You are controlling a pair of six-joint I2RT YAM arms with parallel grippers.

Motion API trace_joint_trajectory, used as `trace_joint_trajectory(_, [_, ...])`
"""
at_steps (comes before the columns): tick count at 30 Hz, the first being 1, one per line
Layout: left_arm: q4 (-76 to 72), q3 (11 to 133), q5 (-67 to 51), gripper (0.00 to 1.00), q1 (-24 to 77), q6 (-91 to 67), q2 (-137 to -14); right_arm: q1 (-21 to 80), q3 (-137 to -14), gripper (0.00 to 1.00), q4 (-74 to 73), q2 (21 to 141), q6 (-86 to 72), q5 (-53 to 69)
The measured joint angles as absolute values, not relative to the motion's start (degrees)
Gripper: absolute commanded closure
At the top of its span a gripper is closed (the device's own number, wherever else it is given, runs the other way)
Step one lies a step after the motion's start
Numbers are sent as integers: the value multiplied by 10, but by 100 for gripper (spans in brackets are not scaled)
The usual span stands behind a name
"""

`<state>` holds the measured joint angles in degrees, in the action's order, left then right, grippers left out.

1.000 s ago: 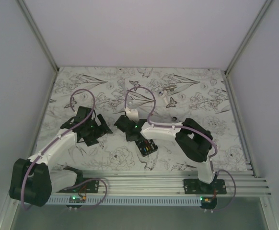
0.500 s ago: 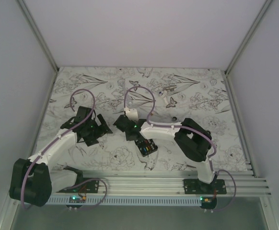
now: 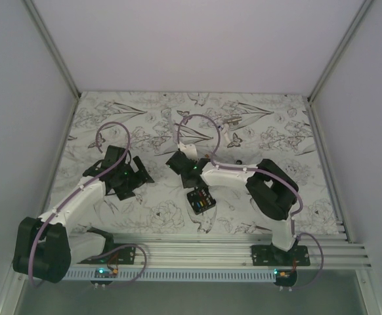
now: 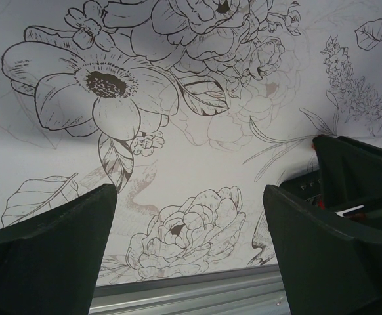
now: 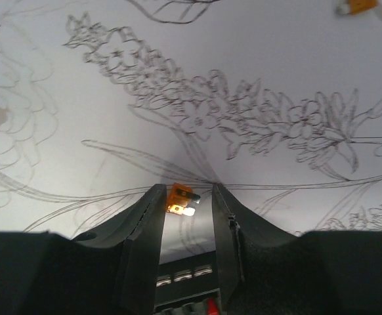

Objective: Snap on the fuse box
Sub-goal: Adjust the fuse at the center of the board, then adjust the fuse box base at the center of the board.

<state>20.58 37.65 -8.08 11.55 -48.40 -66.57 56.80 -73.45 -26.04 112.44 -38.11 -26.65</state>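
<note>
1. Nearest of all: aluminium rail (image 3: pixel 211 244) carrying both arm bases, just this side of the fuse box (image 3: pixel 201 200).
2. Fuse box flat on the floral cloth (image 3: pixel 112 118), face up, with rows of tiny red, yellow and blue fuses showing. Slightly skewed to the rail. Touched by neither arm.
3. Right gripper (image 3: pixel 178 161) just beyond the fuse box and a little to its left, clear of it. From the right wrist, only a strip of the fuse box (image 5: pixel 184 282) showing low between the finger roots: pale slots and one red fleck.
4. Right gripper (image 5: pixel 188 193) fingers drawn in narrow. Small orange fuse (image 5: pixel 180 197) right at the tips, pressed against one finger, with a sliver of space to the other. Cannot tell whether pinched or merely lying on the cloth.
5. Left gripper (image 3: pixel 133 178) well to the left of the fuse box, about as far out as the right one. From the left wrist, gripper (image 4: pixel 190 193) with fingers (image 4: pixel 53 249) spread wide and only printed flowers between them.
6. Farther out: small white part (image 3: pixel 225 138) beyond the fuse box, slightly to its right. Silver piece (image 3: pixel 233 121) just past that. Both too small to make out further.
7. Orange-and-white bit (image 5: pixel 356 5) at the top edge of the right wrist view, well past the fingertips and cut off by the frame.
</note>
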Motion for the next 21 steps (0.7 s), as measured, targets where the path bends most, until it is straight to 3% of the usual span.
trace_joint_trajectory(14, [206, 376, -88, 1, 116, -484, -666, 518, -684, 57, -238, 1081, -306, -250])
trace_joint_trajectory(21, [206, 377, -119, 1, 122, -484, -671, 511, -640, 56, -246, 988, -298, -241])
